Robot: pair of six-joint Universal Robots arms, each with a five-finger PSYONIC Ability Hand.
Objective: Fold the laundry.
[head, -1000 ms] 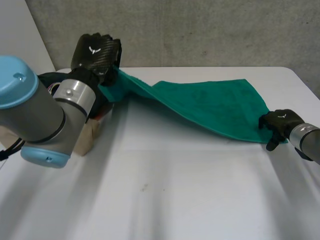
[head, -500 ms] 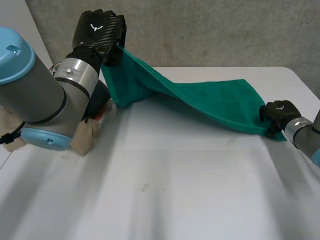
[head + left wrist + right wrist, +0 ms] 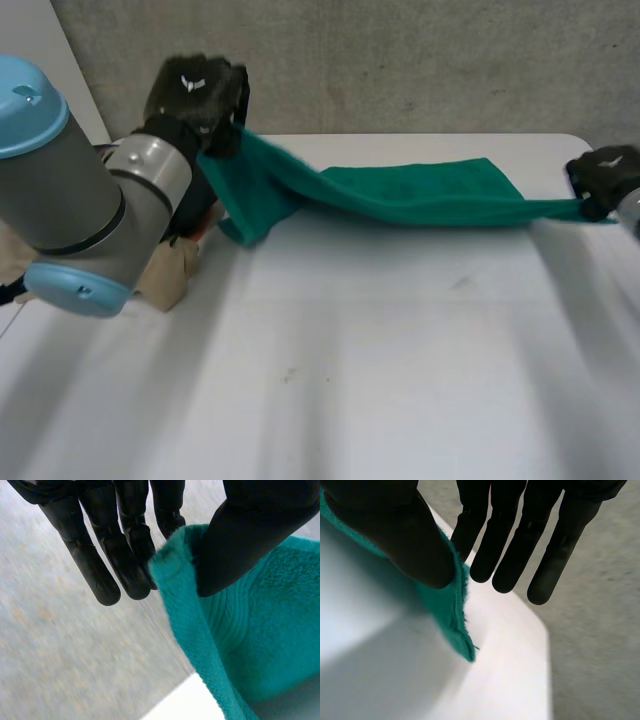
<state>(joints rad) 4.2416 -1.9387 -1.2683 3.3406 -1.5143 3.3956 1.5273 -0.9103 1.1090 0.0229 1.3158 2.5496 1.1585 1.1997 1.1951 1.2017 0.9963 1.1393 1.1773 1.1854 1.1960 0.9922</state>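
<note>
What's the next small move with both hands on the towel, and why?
Probably lower both hands toward the bare table and lay the towel flat. The left hand, raised, pinches one end; the right hand pinches the other; the towel hangs stretched between them, bunched near the left hand.

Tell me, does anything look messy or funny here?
Only the green towel: stretched between the left hand and right hand, it's bunched and drooping near the left hand, not flat. Nothing looks spilled or torn.
</note>
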